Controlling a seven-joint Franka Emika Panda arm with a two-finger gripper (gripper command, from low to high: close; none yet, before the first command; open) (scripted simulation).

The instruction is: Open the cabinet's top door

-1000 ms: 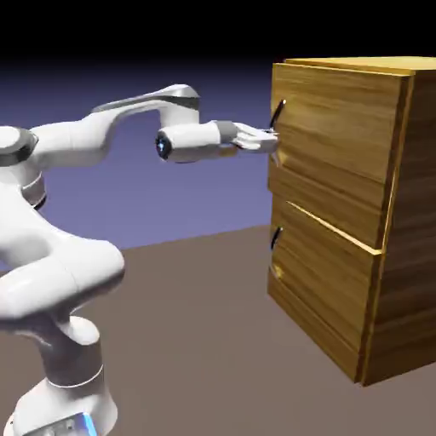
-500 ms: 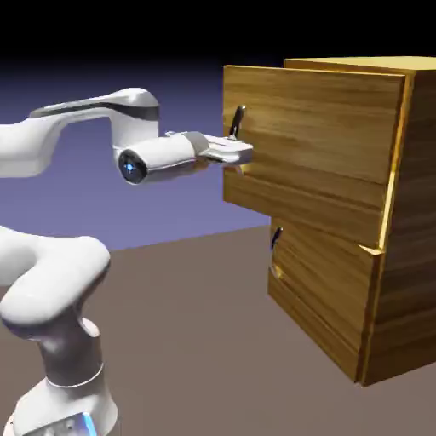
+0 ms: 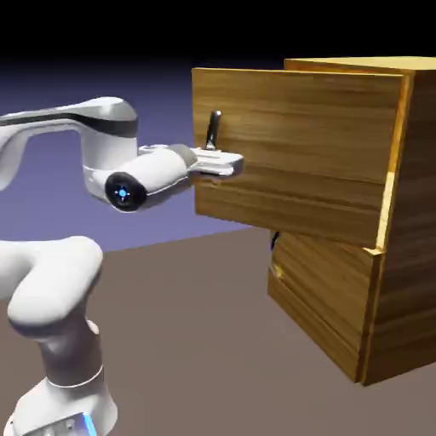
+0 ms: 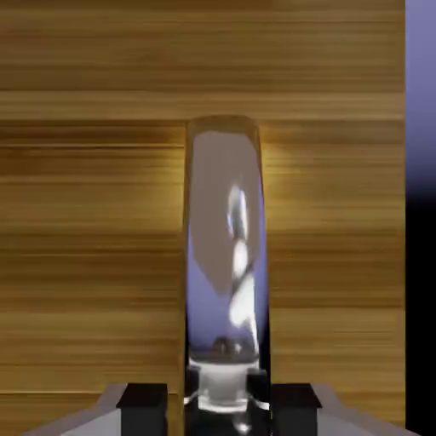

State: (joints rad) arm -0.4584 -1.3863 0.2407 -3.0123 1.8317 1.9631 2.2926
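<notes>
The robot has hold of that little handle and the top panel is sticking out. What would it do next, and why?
Probably keep drawing the handle away from the cabinet a little more. The gripper is shut on the handle, seen between the fingertips in the hand view, and the top door stands out well past the lower panel, yet could open further.
</notes>
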